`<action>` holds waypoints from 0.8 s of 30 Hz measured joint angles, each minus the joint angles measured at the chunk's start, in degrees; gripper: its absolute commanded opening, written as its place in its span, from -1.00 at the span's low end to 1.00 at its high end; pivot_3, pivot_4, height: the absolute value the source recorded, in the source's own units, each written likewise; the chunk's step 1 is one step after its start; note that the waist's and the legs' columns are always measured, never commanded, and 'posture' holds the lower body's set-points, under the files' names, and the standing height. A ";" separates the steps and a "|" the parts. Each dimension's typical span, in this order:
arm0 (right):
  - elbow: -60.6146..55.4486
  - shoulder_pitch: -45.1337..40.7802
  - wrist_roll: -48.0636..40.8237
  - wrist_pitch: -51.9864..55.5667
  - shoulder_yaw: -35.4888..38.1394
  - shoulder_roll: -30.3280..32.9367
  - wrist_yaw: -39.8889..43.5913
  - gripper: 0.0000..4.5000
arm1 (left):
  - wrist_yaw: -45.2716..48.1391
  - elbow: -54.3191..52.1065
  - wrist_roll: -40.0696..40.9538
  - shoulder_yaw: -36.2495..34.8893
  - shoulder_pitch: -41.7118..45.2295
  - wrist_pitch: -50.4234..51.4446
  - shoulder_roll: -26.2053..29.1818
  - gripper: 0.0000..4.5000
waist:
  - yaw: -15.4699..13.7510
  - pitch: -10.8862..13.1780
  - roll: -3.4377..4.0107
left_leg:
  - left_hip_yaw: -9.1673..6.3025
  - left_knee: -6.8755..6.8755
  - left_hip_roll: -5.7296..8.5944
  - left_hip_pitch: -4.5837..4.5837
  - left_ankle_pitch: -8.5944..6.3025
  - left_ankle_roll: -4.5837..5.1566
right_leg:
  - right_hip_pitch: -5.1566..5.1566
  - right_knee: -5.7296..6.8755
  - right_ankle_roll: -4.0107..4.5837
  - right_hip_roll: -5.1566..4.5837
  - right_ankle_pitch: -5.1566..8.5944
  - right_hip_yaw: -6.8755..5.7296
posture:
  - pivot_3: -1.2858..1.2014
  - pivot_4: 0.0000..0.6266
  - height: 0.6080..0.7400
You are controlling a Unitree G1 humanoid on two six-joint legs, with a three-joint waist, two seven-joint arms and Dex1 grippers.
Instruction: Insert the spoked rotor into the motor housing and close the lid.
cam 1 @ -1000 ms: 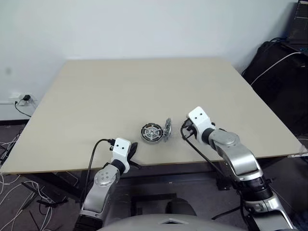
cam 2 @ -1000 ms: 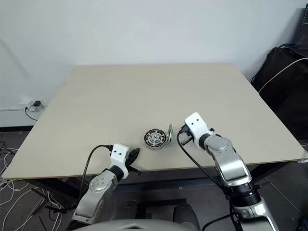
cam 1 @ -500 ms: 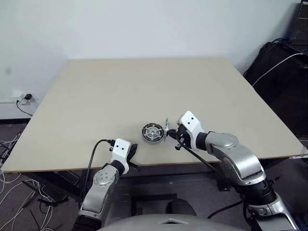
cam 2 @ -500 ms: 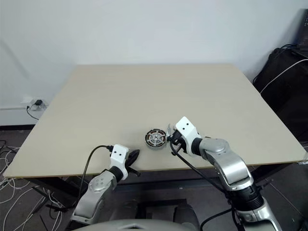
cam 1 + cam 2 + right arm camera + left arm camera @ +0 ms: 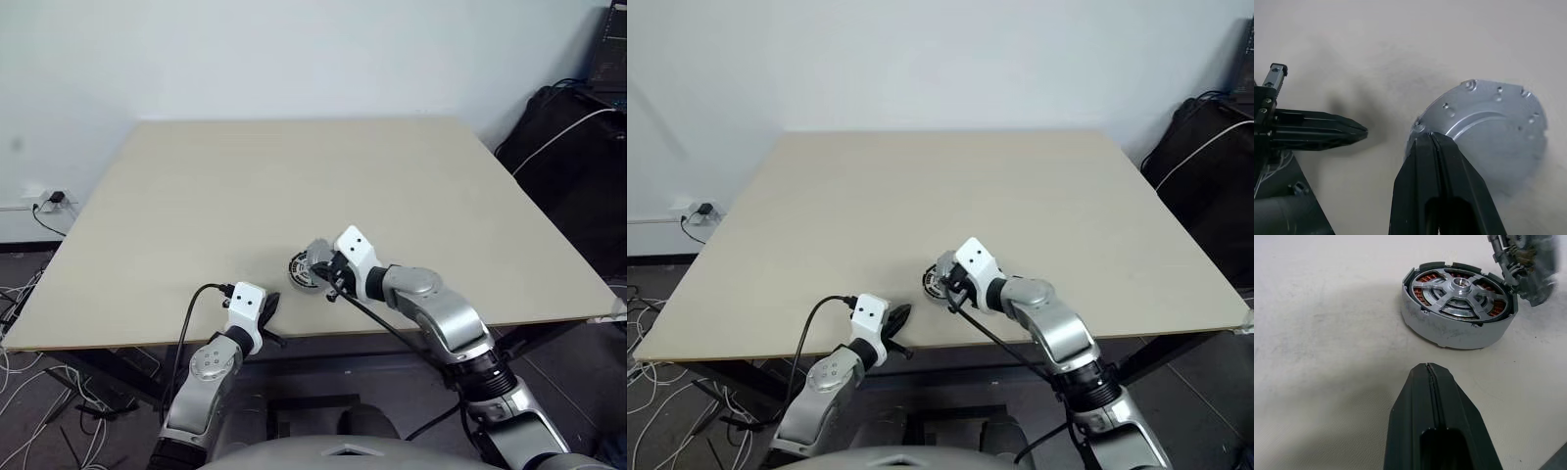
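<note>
- The left gripper (image 5: 266, 315) hangs at the near edge of the table (image 5: 196, 196), its two black fingers (image 5: 1431, 396) pressed flat together with nothing between them, tips aimed toward the motor housing (image 5: 1459, 303).
- The motor housing sits just ahead of those tips, apart from them, flat on the table; copper-brown windings ring the inside of its rim.
- The spoked rotor (image 5: 1465, 286) lies seated in the housing, spokes running out from a central hub.
- The lid (image 5: 1488, 127) stands tilted over the housing's far side from the left gripper, smooth silver face toward the right wrist camera.
- The right gripper (image 5: 1434, 147) is closed, fingertips against the lid's edge; whether they pinch the rim or only press on it is hard to make out.
- Left of the lid, the right wrist camera also catches the left gripper's shut fingers.
</note>
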State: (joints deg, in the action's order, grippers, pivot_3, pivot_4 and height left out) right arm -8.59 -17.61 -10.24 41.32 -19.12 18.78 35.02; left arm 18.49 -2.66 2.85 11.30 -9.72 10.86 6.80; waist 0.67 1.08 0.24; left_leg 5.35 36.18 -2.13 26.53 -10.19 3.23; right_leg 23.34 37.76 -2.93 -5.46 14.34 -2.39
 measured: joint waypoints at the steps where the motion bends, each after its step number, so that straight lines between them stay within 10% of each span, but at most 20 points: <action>1: 1.35 -0.45 0.27 -0.30 -0.58 -0.67 0.06 -0.98 | -0.01 -0.01 0.00 0.00 0.01 0.01 0.00 -1.00 | 0.00 0.00 0.00 | 0.00 0.00 0.00 0.00 0.00 0.00 | 0.00 0.00 0.00 0.00 0.00 0.00 | 0.03 -1.00 1.00; 24: 21.41 -7.15 4.18 -8.24 -2.85 -9.42 2.87 -0.98 | -0.91 -0.14 0.01 0.01 -0.30 0.16 -0.44 -1.00 | 0.02 -0.03 0.03 | 0.04 0.01 -0.01 0.00 0.00 -0.01 | 0.01 0.06 0.00 0.02 -0.02 0.01 | 0.03 -1.00 1.00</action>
State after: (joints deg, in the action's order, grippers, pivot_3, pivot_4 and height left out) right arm 12.82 -24.76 -6.06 33.08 -21.98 9.36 37.89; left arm 17.57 -2.81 2.86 11.31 -10.02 11.02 6.36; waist 0.69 1.05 0.28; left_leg 5.39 36.19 -2.14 26.53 -10.19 3.22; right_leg 23.35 37.82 -2.93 -5.44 14.32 -2.37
